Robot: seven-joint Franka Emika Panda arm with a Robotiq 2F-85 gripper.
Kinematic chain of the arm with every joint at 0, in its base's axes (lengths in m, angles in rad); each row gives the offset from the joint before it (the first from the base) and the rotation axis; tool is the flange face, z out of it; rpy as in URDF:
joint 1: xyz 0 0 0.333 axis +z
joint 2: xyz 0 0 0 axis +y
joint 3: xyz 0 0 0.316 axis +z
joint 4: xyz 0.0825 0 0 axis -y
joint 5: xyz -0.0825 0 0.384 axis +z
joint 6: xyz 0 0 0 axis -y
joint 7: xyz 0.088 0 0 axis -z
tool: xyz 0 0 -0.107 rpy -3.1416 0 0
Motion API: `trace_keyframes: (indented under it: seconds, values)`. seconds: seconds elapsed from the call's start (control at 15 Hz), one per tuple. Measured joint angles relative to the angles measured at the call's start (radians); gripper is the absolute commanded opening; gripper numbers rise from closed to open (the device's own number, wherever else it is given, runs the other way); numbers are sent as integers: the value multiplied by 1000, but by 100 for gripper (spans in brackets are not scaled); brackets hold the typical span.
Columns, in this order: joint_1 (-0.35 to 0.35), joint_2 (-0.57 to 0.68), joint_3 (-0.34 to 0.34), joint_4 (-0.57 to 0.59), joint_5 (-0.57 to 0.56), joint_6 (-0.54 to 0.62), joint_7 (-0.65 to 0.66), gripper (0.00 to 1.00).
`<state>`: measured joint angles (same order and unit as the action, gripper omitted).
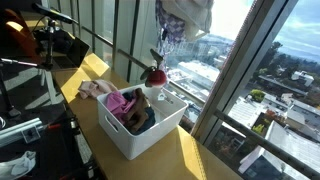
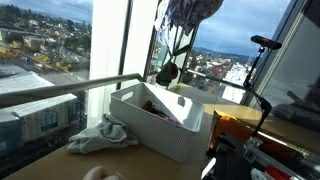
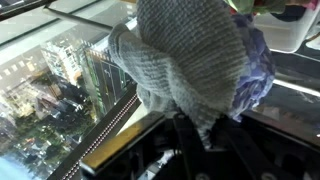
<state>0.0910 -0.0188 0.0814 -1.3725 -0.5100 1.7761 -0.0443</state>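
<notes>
In the wrist view my gripper (image 3: 186, 128) is shut on a bunched grey knitted cloth (image 3: 185, 60), with a blue-purple cloth (image 3: 256, 75) hanging against it. In both exterior views this bundle (image 1: 185, 20) (image 2: 195, 12) hangs high at the top of the picture, in front of the window and above the far side of a white basket (image 1: 118, 138) (image 2: 165, 135). The gripper itself is hidden above the bundle in those views. The basket holds pink and dark clothes (image 1: 127, 107).
A pale garment (image 1: 93, 90) lies on the tabletop beside the basket, seen as a grey heap (image 2: 104, 136). A small red and dark object (image 1: 155, 72) (image 2: 168, 72) hangs under the held bundle, above the basket. Dark equipment (image 1: 30, 60) crowds the table's other side.
</notes>
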Motion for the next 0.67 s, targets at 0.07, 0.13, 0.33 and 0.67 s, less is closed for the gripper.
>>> trace_keyframes:
  seconds: [0.07, 0.13, 0.33, 0.67]
  values:
    - [-5, 0, 0, 5, 0, 0, -2, 4]
    - [-6, 2, 0, 3, 0, 0, -2, 4]
    - [-7, 11, 0, -46, 1, 6, 2, 4]
    - [-17, 14, -1, -280, 33, 90, 58, 4]
